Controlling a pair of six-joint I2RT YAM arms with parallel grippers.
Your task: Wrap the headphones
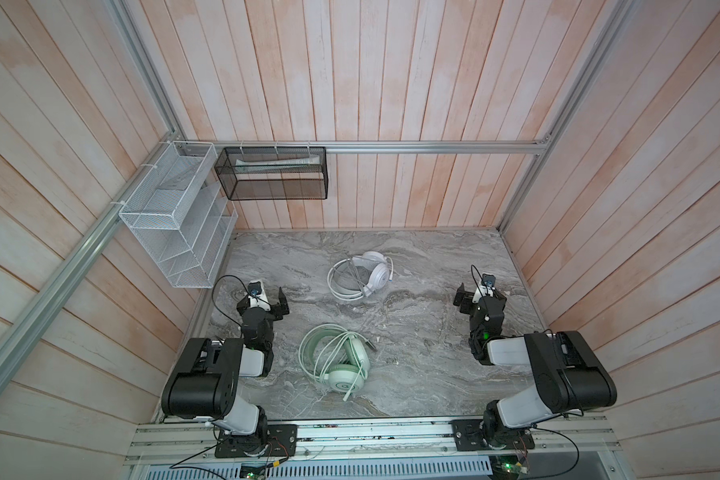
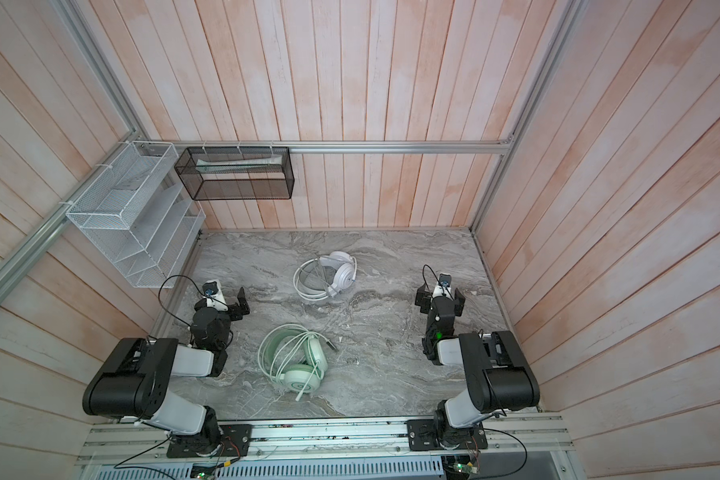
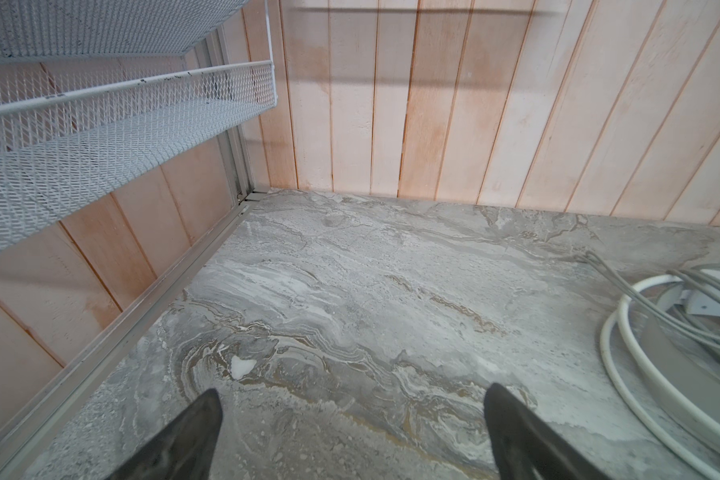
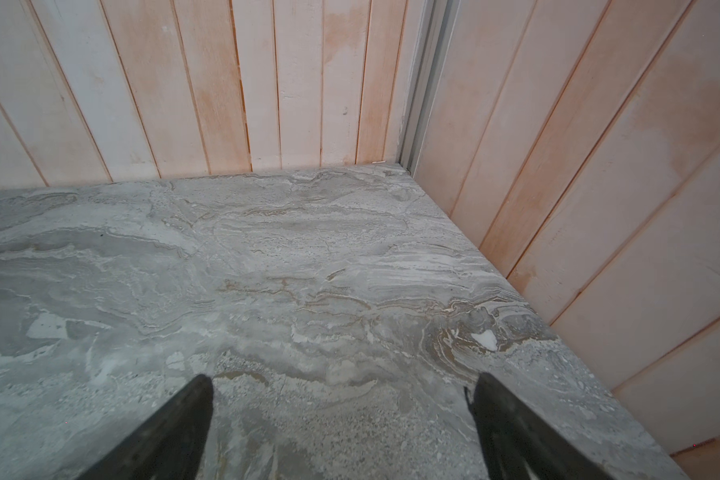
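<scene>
L pincer (image 3: 352,399) spread, empty, over bare worktop (image 1: 433,332). In top views, white headset (image 1: 360,274) at its 2 o'clock, mint headset (image 1: 341,361) at 4. R pincer (image 4: 341,378) spread, empty; white at 9, mint at 8, well apart.

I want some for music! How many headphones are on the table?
2. The white headphones lie farther back; the mint green headphones lie nearer the front. None appears hidden.

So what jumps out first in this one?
Two headsets on the marble table: the white headset toward the back wall, the mint green headset nearer the arm bases, both with cables looped. The left gripper and right gripper sit at the sides, fingers wide apart, empty.
</scene>
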